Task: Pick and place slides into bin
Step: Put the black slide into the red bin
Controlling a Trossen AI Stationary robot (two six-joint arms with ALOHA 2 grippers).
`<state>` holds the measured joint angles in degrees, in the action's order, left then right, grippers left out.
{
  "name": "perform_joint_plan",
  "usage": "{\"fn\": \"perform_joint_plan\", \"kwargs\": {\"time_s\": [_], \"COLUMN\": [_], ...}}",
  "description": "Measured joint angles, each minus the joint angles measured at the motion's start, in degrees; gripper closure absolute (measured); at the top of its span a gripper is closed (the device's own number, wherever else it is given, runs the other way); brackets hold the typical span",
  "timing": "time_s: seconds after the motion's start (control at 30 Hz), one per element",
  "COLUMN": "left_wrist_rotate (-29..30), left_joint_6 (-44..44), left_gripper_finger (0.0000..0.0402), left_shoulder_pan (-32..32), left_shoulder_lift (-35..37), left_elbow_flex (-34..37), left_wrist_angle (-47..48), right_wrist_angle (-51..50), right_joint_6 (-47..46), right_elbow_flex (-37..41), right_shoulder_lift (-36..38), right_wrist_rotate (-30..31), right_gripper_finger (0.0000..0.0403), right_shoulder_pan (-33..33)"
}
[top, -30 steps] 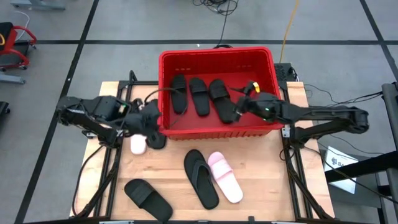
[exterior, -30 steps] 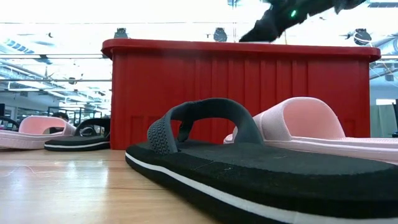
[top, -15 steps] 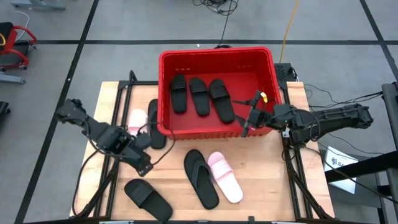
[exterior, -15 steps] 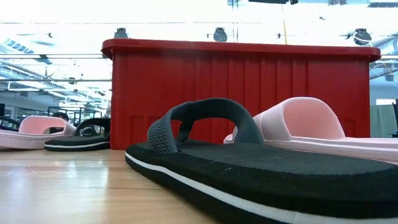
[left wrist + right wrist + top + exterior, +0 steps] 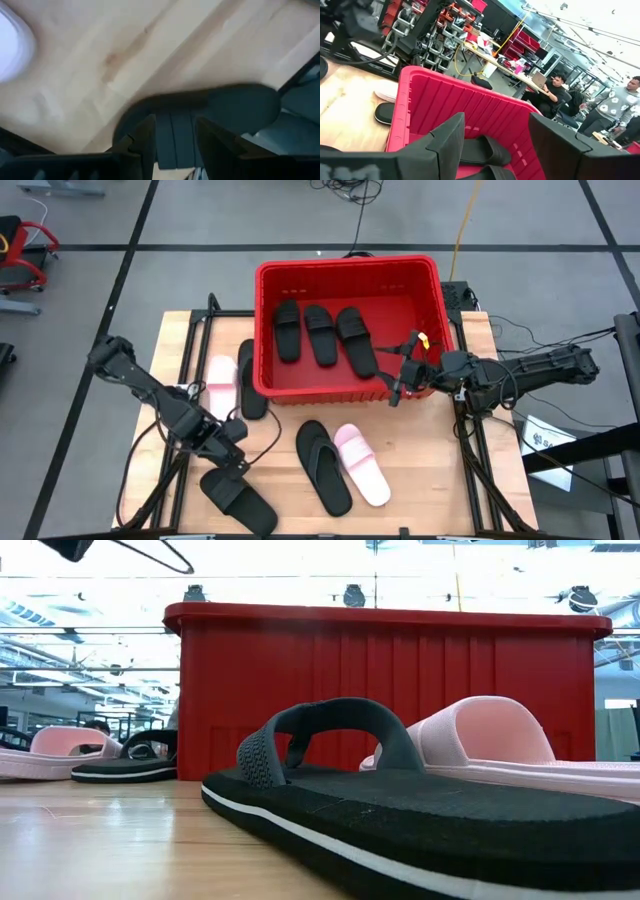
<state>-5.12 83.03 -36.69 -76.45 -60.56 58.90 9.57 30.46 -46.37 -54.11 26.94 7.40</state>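
The left gripper [image 5: 232,455], fingers apart, hangs over a flat black rubber slide [image 5: 238,500] near the wooden table's [image 5: 420,465] front edge. Three black slides [image 5: 320,334] lie in the big red plastic bin [image 5: 347,268]. The right gripper [image 5: 396,385], fingers apart, sits at the bin's front right wall.

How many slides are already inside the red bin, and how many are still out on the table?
3 in the bin, all black. 5 on the table: pink and black left of the bin, black and pink in front, black under the left gripper.
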Motion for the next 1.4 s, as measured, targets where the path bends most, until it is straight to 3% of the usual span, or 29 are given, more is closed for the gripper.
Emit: {"fn": "perform_joint_plan", "kwargs": {"time_s": [0.13,0.23,0.4,1.13,1.4], "left_wrist_rotate": [-4.15,-6.65,-4.09,-3.76,3.16], "left_joint_6": [2.2,2.79,6.8,9.0,12.3], "left_gripper_finger": [0.0273,0.0273,0.0273,0.0273,0.0273], "left_shoulder_pan": [-1.77,-3.83,-6.7,-13.77,-16.64], "left_shoulder_lift": [0.01,0.01,-0.01,-0.01,-0.01], "left_elbow_flex": [2.76,6.02,11.82,16.53,16.53], "left_wrist_angle": [-4.09,-12.18,-23.2,-21.26,-22.51], "right_wrist_angle": [0.01,0.03,0.02,0.03,0.03], "right_joint_6": [-1.38,-3.11,-2.54,-4.92,-4.92], "right_elbow_flex": [0.0,0.0,0.0,0.0,0.0], "right_shoulder_lift": [0.0,0.0,0.0,0.0,0.0], "right_wrist_rotate": [0.0,0.0,-0.02,-0.04,-0.04], "right_gripper_finger": [0.0193,0.0193,0.0193,0.0193,0.0193], "right_shoulder_pan": [0.0,0.0,0.0,-0.02,-0.02]}}
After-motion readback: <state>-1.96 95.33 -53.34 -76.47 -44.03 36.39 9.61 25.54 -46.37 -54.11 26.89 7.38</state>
